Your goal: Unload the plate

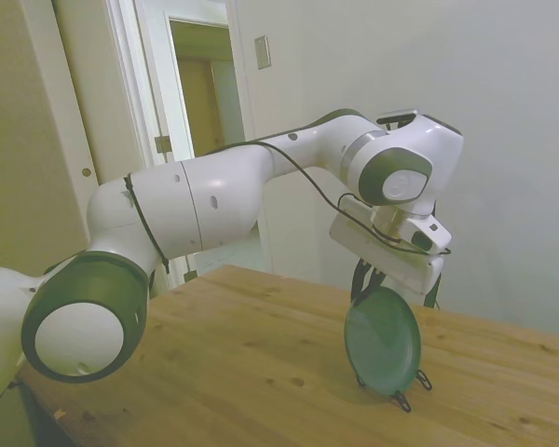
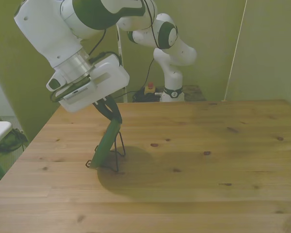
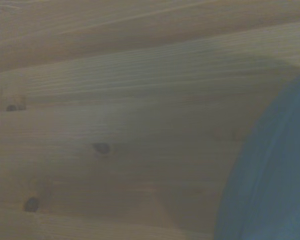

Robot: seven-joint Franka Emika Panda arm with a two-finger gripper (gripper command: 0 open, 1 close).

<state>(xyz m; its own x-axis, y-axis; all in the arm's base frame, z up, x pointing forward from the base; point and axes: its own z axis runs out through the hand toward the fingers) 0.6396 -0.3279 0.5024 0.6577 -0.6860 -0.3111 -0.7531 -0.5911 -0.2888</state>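
Fingers (image 2: 112, 115) first: your dark fingers are down at the top edge of the plate (image 1: 383, 341), one on each side of the rim as far as the front view shows, so it looks like you're pinching the plate at its 12 o'clock. I can't see a gap between pad and rim, but the contact itself is too small and dark to swear by.

Progress-wise, I'd say you're barely started. The plate is still sitting upright, tilted back a bit, in the thin black wire stand (image 2: 117, 150), and the stand's feet are on the wooden surface (image 2: 208, 160). Nothing has been lifted clear yet, going by how the bottom rim sits down in the wire around 6 o'clock in the side view. What's left is basically everything: raise the plate out of the stand and put it down somewhere on the surface.

As for what holds what, the stand holds that one plate and nothing else. The wrist view only gives you a blurry slice of the plate's face against wood grain, so no help there.
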